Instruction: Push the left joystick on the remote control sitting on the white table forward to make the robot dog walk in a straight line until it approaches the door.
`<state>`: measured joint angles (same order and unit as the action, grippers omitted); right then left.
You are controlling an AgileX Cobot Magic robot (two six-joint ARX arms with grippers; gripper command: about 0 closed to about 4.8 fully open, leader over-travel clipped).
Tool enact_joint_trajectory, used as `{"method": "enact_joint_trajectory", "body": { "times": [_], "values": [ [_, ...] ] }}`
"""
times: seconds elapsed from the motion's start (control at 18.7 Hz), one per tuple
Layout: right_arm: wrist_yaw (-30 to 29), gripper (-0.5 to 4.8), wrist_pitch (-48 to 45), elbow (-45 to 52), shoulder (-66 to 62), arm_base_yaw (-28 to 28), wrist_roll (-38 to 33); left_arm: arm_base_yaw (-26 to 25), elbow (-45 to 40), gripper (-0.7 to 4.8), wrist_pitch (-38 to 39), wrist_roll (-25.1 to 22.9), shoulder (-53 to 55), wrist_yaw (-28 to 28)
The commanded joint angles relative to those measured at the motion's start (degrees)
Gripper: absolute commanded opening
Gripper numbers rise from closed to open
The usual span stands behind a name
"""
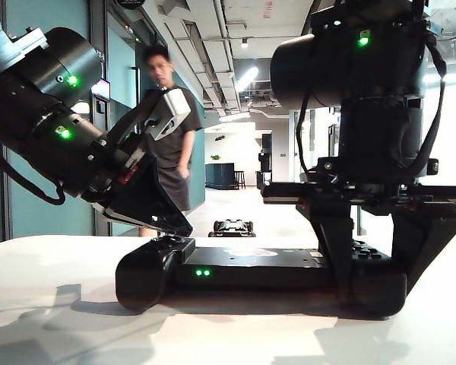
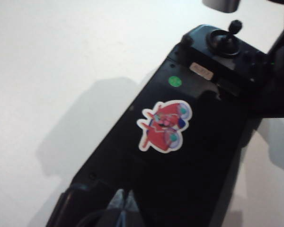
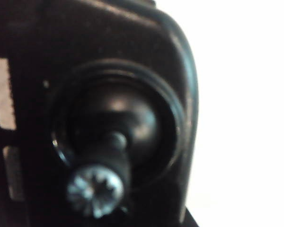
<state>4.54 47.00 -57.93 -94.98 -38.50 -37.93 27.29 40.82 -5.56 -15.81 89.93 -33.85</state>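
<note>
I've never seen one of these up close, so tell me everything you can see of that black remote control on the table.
The remote control is a wide, glossy black gamepad lying flat on the white table. It has bulging rounded ends, two green lights in front, a red cartoon sticker, and a thumbstick. The right gripper straddles one end; the left gripper is at the other.

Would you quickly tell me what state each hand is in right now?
Left hand: closed, holding nothing, tips down on the left end of the remote control.
Right hand: closed across the remote control's right end, holding it.
</note>
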Motion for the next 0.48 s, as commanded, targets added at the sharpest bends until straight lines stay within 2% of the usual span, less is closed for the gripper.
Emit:
{"method": "enact_joint_trajectory", "body": {
  "times": [0.05,0.48],
  "values": [
    [-0.6,1.98,1.2,0.2,-0.2,-0.1,0.3,-0.1,0.1,-0.05,-1.9,-0.1,-0.1,0.6],
    [-0.6,1.98,1.2,0.2,-0.2,-0.1,0.4,-0.1,0.1,-0.05,-3.5,0.2,0.8,0.5]
  ]
}}
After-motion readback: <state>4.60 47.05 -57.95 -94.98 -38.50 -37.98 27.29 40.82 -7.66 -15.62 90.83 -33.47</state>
